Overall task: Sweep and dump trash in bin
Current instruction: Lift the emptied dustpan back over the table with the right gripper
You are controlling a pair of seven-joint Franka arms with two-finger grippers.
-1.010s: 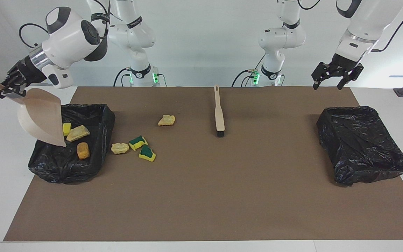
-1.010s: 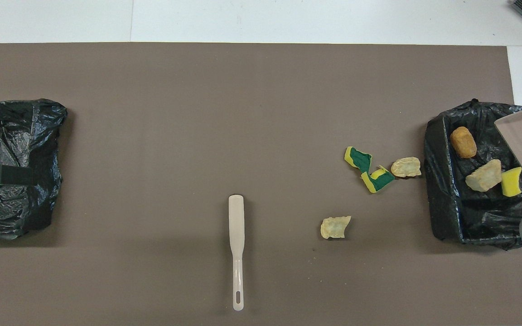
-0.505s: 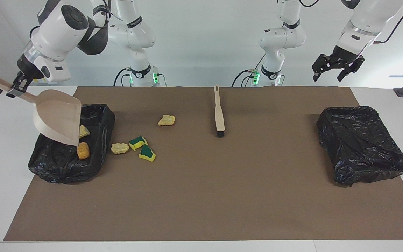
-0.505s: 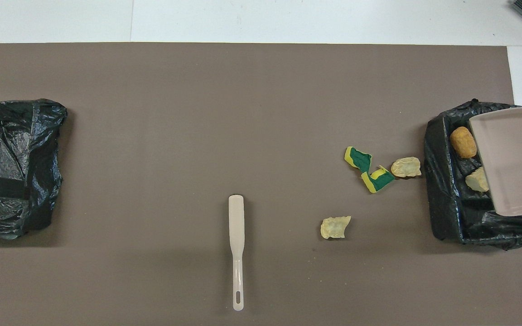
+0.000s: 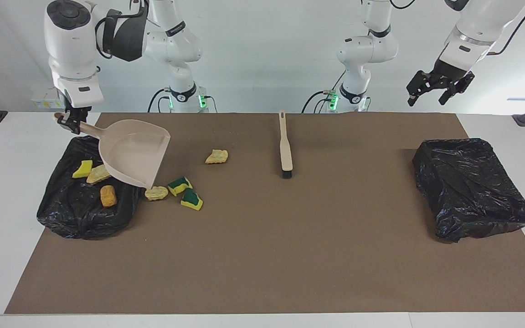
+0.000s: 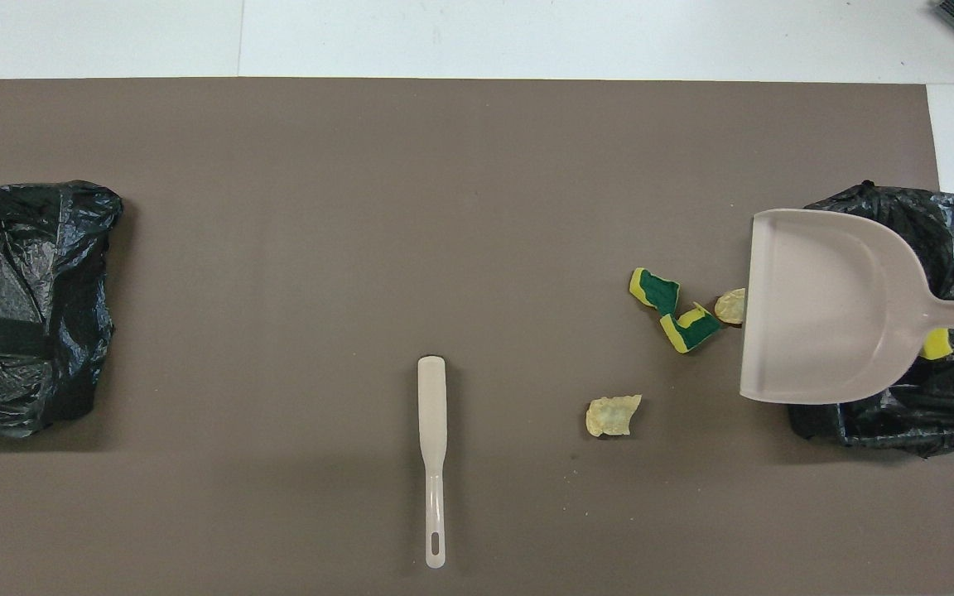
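Note:
My right gripper (image 5: 69, 121) is shut on the handle of the beige dustpan (image 5: 133, 152) (image 6: 825, 306). The empty pan hangs over the inner edge of the black-bagged bin (image 5: 69, 214) (image 6: 953, 219). Its lip is above a tan chunk (image 5: 156, 193) (image 6: 729, 305) on the mat. In the bin lie a yellow sponge piece (image 5: 82, 169), a tan chunk (image 5: 98, 174) and an orange-brown lump (image 5: 108, 196). Two green-and-yellow sponge pieces (image 5: 180, 184) (image 5: 192, 199) and another tan chunk (image 5: 217, 156) lie on the mat. My left gripper (image 5: 427, 98) waits open in the air.
A beige brush (image 5: 285, 146) (image 6: 432, 447) lies on the brown mat (image 5: 290, 255) near the robots, bristles pointing away from them. A second bin covered with a black bag (image 5: 472, 187) (image 6: 38, 248) stands at the left arm's end of the table.
The right arm swung the dustpan from tipped over the bin to nearly level and carried it toward the loose scraps. The left gripper rose slightly.

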